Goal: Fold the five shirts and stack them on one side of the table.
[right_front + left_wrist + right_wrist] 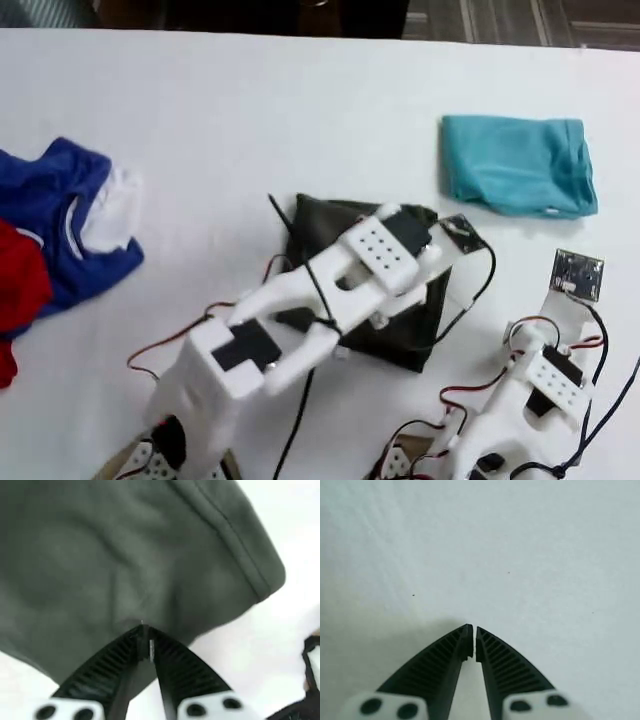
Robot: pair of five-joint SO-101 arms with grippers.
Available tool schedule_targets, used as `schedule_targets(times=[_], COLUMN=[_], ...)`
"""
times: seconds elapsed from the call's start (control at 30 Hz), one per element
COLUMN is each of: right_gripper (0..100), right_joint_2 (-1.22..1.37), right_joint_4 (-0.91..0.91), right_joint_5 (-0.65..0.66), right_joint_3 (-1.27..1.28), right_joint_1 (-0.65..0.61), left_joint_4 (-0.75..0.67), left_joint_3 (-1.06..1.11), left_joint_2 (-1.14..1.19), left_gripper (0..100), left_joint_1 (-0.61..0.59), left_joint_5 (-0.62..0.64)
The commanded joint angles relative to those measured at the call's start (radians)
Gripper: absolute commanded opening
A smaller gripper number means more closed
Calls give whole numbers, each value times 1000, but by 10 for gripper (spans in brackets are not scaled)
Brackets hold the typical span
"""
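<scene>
The left arm (pixel 300 300) rises closest to the lens. It starts at the near edge of the table (pixel 250 100) and slants toward the middle, where its wrist hangs over a dark shirt (pixel 330 225). In the left wrist view the left gripper (pixel 148 632) is clenched, its two black ribbed fingers (pixel 105 670) meeting at the tips right against the dark shirt's cloth (pixel 125 555). Whether any fabric is pinched between them cannot be told. A stitched hem runs along one edge of that shirt, with bare white table beyond it.

The dark shirt lies folded into a rough square near the middle of the table, a little toward the near edge and partly covered by the arm.

The right arm (pixel 540 390) sits low at the near right corner. In its wrist view the right gripper (pixel 471 630) is closed to a hairline gap, holding nothing, above plain white table surface.

A teal shirt (pixel 520 165) lies folded toward the far right of the table, well apart from the dark one.

At the left edge is a loose heap: a blue shirt (pixel 60 210), crumpled, with a patch of white cloth (pixel 110 210) on its right side. A red shirt (pixel 18 285) overlaps its near side and runs off the table's left edge.
</scene>
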Motion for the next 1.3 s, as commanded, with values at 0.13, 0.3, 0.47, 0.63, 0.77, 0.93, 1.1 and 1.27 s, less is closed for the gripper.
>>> schedule_targets(times=[0.13,0.3,0.47,0.63,0.77,0.93,1.1,1.27], right_gripper=[21,21,22,22,22,67,133,125], right_joint_2=[-27,-27,-27,-25,-27,-19,19,147], right_joint_4=[-19,-19,-19,-19,-19,-8,188,510], right_joint_5=[6,6,6,6,6,8,8,-95], right_joint_3=[-5,-5,-5,-5,-5,-29,-224,-582], right_joint_1=[-4,-4,-4,-4,-4,-4,-120,-325], left_joint_4=[-63,-212,-351,-474,-505,-431,-307,-161], left_joint_3=[-10,-5,-4,-12,-12,-36,-104,-102], left_joint_2=[-121,-66,32,124,127,78,-21,-107], left_gripper=[28,28,28,28,28,28,28,28], left_joint_1=[-146,-295,-391,-445,-470,-462,-456,-488], left_joint_5=[-3,2,-2,3,35,74,72,68])
